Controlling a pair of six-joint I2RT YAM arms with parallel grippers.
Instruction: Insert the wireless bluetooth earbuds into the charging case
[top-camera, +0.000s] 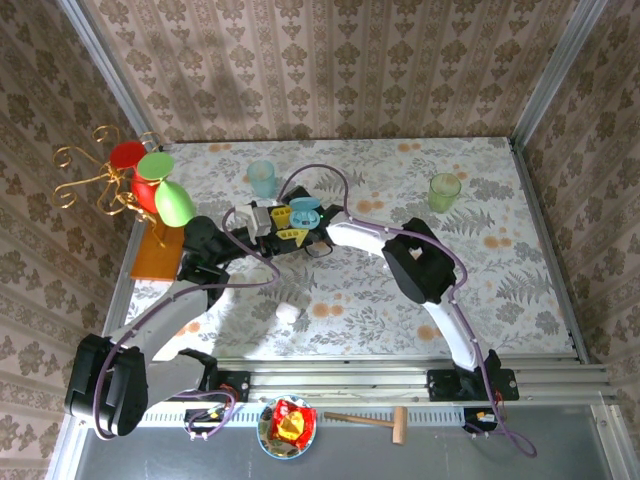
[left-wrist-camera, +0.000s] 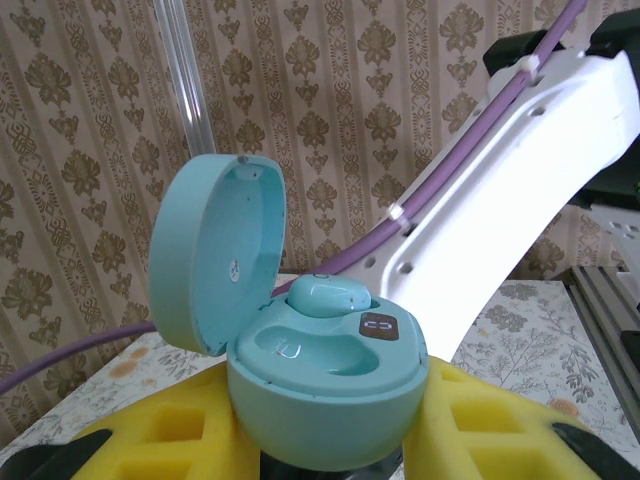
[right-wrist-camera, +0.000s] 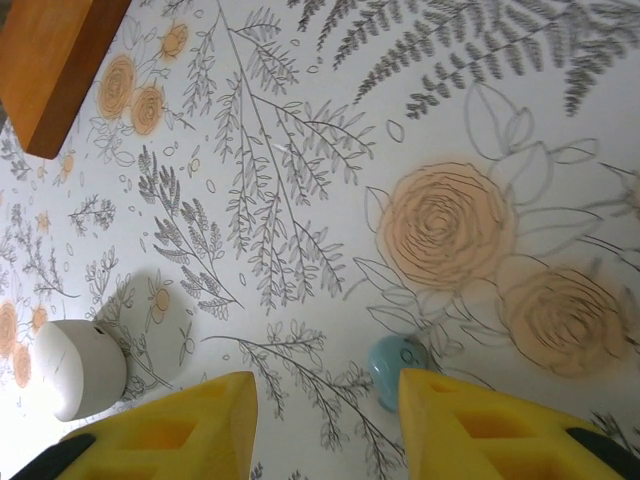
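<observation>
The only sign clear enough to make out sits on the charging case (left-wrist-camera: 330, 400): a small dark plate (left-wrist-camera: 379, 327) on its inner deck, at the right rim, bearing a pale mark like two facing brackets joined. It spells no word. Inside the case's raised lid (left-wrist-camera: 215, 265) is a tiny faint mark, too small to read. Well nearer than the case, past the desk's front edge, a red-and-yellow packet (top-camera: 289, 424) carries unreadable print.

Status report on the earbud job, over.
Left gripper shut on open case, one earbud seated. Right gripper open, second earbud on table beside one fingertip. White pod apart, nothing blocking.
</observation>
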